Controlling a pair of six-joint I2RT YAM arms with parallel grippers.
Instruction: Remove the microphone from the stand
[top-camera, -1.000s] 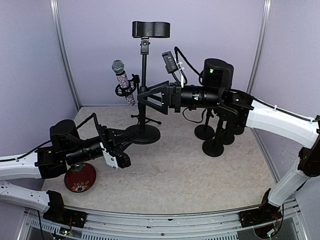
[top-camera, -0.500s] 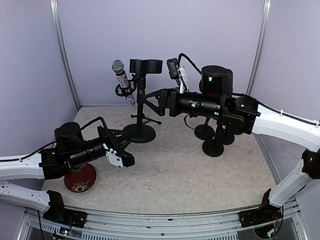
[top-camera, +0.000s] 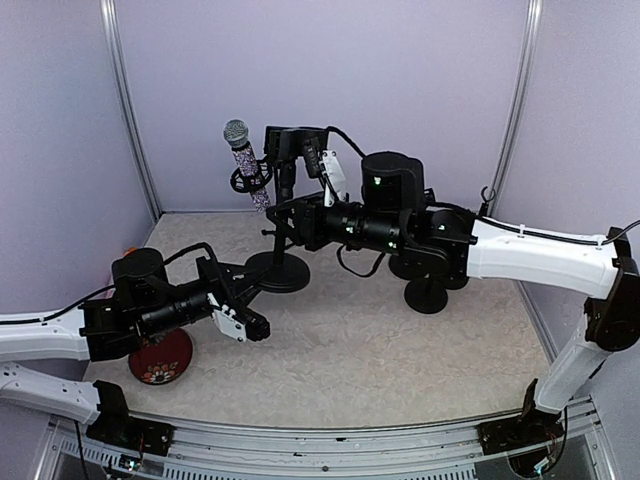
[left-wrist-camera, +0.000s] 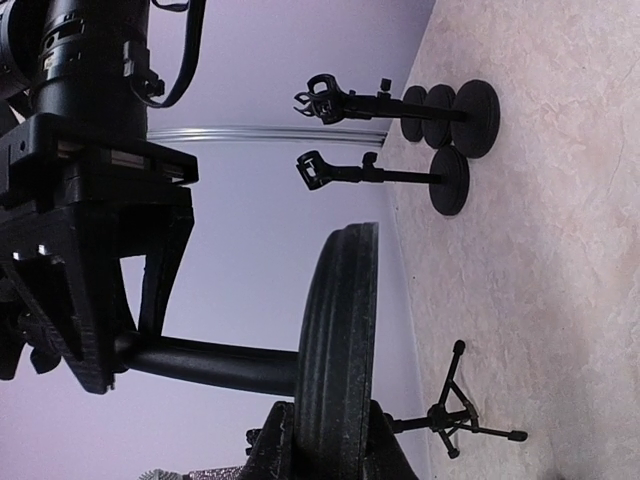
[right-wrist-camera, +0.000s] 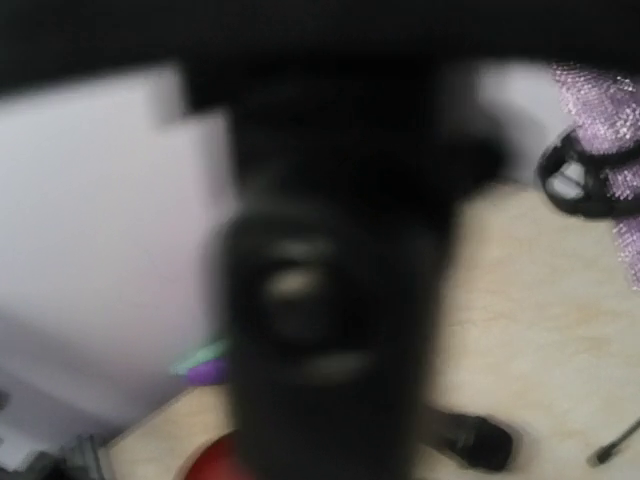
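Swinging in from the right, the right pincer (top-camera: 281, 215) now brackets the post of the stand (top-camera: 287, 185), jaws narrower than a second ago. Its own camera is blurred, so whether they grip yet cannot be told. The microphone (top-camera: 245, 165) sits clipped just above and left of that pincer. The left pincer (left-wrist-camera: 330, 452) stays clamped on the base (left-wrist-camera: 338, 330), likely bracing the stand for the pull.

We see bright, even light with faint shadows. In the right wrist view the stand post (right-wrist-camera: 320, 280) between the jaws is a heavy dark blur, and the microphone (right-wrist-camera: 600, 105) beyond them is soft. Between the left jaws the stand base (left-wrist-camera: 335, 340) is sharp but backlit.
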